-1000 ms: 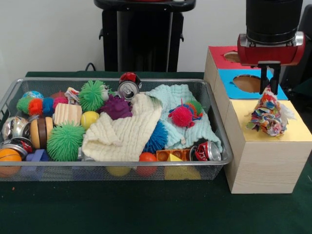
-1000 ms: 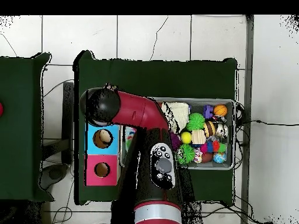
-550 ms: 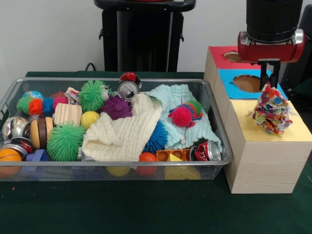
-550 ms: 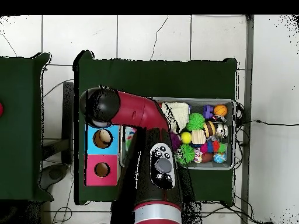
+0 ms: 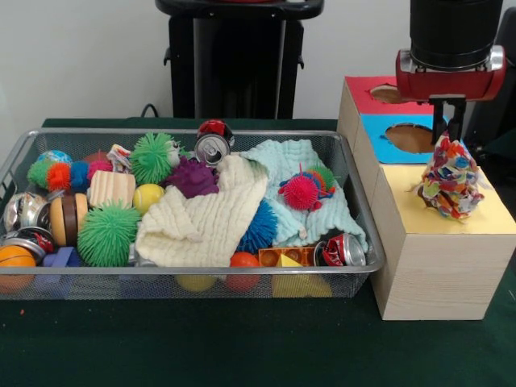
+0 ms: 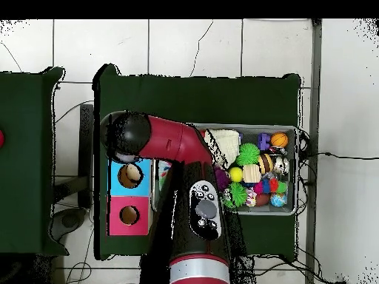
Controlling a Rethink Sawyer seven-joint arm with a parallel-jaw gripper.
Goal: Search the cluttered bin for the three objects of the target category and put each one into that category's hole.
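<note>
A bundle of multicoloured fabric scraps (image 5: 451,181) hangs just over the yellow top (image 5: 493,216) of the wooden sorting box. My gripper (image 5: 449,137) is directly above it and shut on its upper tip. The yellow section's hole is hidden behind the bundle. In the overhead view my arm (image 6: 169,143) covers the gripper and the yellow section. A cream cloth (image 5: 203,218) and a pale aqua cloth (image 5: 294,160) lie among the toys in the wire bin (image 5: 193,271).
Behind the yellow section, the box has a blue section with a hole (image 5: 409,137) and a red one (image 5: 376,93). The bin (image 6: 297,170) also holds spiky balls, crushed cans, wooden blocks and smooth balls. Green cloth covers the table.
My gripper has moved slightly with the fabric bundle, which has gone from a hanging cone to a rounder clump.
</note>
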